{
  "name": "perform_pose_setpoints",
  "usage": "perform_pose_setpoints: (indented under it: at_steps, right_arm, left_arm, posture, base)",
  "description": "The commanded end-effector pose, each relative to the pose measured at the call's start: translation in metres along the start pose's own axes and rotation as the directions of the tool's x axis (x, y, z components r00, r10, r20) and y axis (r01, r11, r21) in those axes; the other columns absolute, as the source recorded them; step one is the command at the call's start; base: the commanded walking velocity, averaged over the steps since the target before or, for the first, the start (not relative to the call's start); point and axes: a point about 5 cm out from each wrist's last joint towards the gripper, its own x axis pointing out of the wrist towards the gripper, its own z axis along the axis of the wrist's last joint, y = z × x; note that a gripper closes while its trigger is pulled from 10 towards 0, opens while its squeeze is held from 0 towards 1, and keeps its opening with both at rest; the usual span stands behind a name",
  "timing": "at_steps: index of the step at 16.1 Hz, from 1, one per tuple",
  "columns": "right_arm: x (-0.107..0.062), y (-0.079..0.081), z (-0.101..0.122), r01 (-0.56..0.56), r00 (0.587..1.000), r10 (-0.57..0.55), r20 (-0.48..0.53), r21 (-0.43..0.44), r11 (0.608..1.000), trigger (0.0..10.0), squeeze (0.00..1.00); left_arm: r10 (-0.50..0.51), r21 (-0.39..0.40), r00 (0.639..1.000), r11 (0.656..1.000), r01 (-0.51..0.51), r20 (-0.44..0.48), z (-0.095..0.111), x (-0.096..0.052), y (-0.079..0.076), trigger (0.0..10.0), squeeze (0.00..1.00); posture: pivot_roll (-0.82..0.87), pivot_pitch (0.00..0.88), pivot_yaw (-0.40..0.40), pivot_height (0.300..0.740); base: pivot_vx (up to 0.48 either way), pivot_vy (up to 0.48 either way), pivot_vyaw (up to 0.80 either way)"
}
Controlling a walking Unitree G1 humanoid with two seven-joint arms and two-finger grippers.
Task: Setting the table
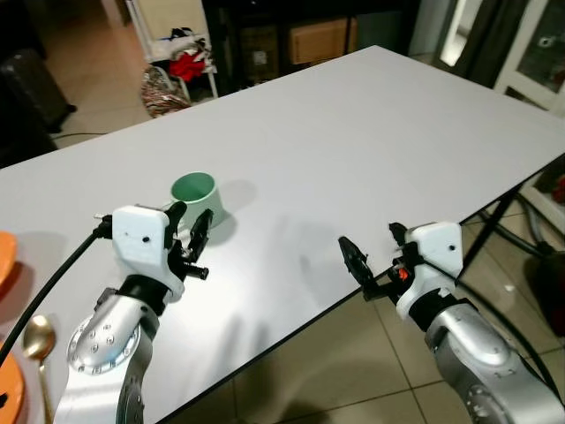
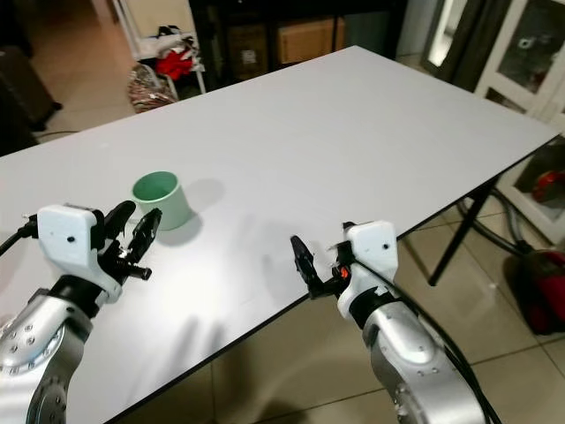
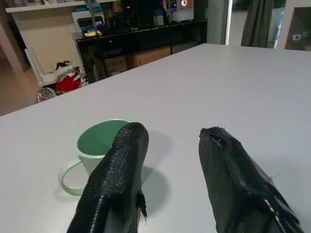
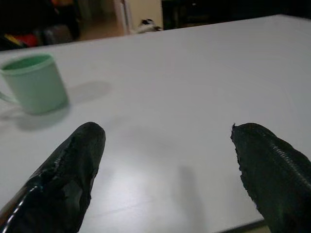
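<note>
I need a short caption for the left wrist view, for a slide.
Open left gripper hovers just short of a green mug standing upright on the white table.

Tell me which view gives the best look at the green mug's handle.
The left wrist view: the green mug stands close, its handle loop plain beside the open left claw. The right wrist view cuts the handle at the picture's edge; the eye views show the mug from above, its handle hidden behind the left claw.

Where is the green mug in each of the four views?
Left eye: green mug left of centre, just beyond the left gripper.
Right eye: mug left, mid-height.
Left wrist: behind one finger, handle visible.
Right wrist: far upper corner.
Shared landmark: white table.
</note>
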Motion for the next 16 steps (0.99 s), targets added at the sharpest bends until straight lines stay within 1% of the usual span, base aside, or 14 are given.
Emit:
perform_pose_setpoints:
  at_steps: [1, 4, 5, 6, 7, 8, 9, 10, 11, 12, 14, 16]
  right_arm:
    - [0.002, 0.003, -0.003, 0.004, 1.0, -0.004, 0.001, -0.02, 1.0, 10.0, 0.0]
    - [0.001, 0.005, -0.008, 0.003, 1.0, -0.003, -0.012, -0.003, 1.0, 10.0, 0.0]
    - [0.001, 0.007, -0.008, -0.018, 1.0, 0.017, -0.006, -0.023, 1.0, 10.0, 0.0]
    - [0.001, 0.006, -0.005, -0.023, 1.0, 0.023, 0.007, -0.022, 0.999, 10.0, 0.0]
    - [0.001, 0.004, -0.002, -0.026, 0.999, 0.026, 0.023, 0.0, 1.0, 10.0, 0.0]
    - [0.001, 0.002, -0.001, -0.028, 0.999, 0.027, 0.037, 0.022, 0.999, 10.0, 0.0]
    - [0.001, 0.004, -0.001, -0.054, 0.998, 0.053, 0.041, 0.023, 0.998, 10.0, 0.0]
    - [0.002, 0.006, 0.0, -0.094, 0.995, 0.093, 0.046, 0.026, 0.995, 10.0, 0.0]
    - [0.002, 0.007, 0.0, -0.101, 0.994, 0.1, 0.048, 0.027, 0.994, 10.0, 0.0]
    - [0.001, 0.008, 0.002, -0.119, 0.992, 0.117, 0.051, 0.046, 0.992, 10.0, 0.0]
    - [0.002, 0.008, 0.002, -0.129, 0.991, 0.126, 0.054, 0.059, 0.99, 10.0, 0.0]
    - [0.003, 0.007, 0.004, -0.127, 0.99, 0.122, 0.065, 0.068, 0.99, 10.0, 0.0]
  left_arm:
    - [0.037, 0.006, 0.999, 0.999, -0.037, -0.004, -0.001, -0.004, 0.002, 10.0, 0.0]
    - [0.062, -0.017, 0.998, 0.998, -0.062, -0.003, 0.002, -0.004, -0.002, 10.0, 0.0]
    - [0.059, -0.006, 0.998, 0.998, -0.06, -0.011, -0.001, -0.004, -0.002, 10.0, 0.0]
    - [0.069, -0.021, 0.997, 0.997, -0.07, -0.034, -0.006, -0.005, -0.002, 10.0, 0.0]
    - [0.071, -0.045, 0.996, 0.996, -0.073, -0.047, -0.007, -0.004, -0.003, 10.0, 0.0]
    - [0.066, -0.039, 0.997, 0.997, -0.067, -0.039, -0.005, -0.004, -0.005, 10.0, 0.0]
    - [0.056, -0.021, 0.997, 0.998, -0.057, -0.055, -0.006, -0.003, -0.005, 10.0, 0.0]
    - [0.1, -0.022, 0.994, 0.995, -0.102, -0.052, -0.003, -0.002, 0.001, 10.0, 0.0]
    - [0.111, -0.027, 0.992, 0.993, -0.112, -0.053, -0.003, -0.002, 0.003, 10.0, 0.0]
    - [0.121, -0.024, 0.991, 0.992, -0.122, -0.049, -0.002, -0.004, 0.003, 10.0, 0.0]
    - [0.108, -0.018, 0.993, 0.994, -0.109, -0.055, -0.004, -0.003, 0.002, 10.0, 0.0]
    - [0.117, -0.023, 0.991, 0.993, -0.119, -0.067, -0.005, -0.001, 0.003, 10.0, 0.0]
  posture:
    - [-0.06, 0.024, 0.085, 0.74]
    - [-0.06, 0.025, 0.072, 0.74]
    - [-0.07, 0.03, 0.074, 0.74]
    - [-0.07, 0.025, 0.076, 0.74]
    - [-0.07, 0.027, 0.077, 0.74]
    - [-0.07, 0.026, 0.077, 0.74]
    - [-0.06, 0.024, 0.076, 0.74]
    - [-0.06, 0.024, 0.078, 0.74]
    - [-0.06, 0.024, 0.079, 0.74]
    - [-0.06, 0.03, 0.08, 0.74]
    - [-0.06, 0.018, 0.072, 0.74]
    - [-0.07, 0.019, 0.079, 0.74]
  base:
    - [0.0, -0.356, 0.0]
    - [0.0, -0.455, 0.0]
    - [0.0, -0.322, 0.0]
    - [0.0, 0.0, 0.8]
    - [0.0, 0.0, 0.8]
    - [0.0, 0.0, 0.8]
    - [0.0, 0.0, 0.8]
    - [0.0, 0.0, 0.8]
    - [0.0, 0.0, 0.8]
    - [0.0, 0.0, 0.8]
    - [0.0, 0.0, 0.8]
    - [0.0, 0.0, 0.8]
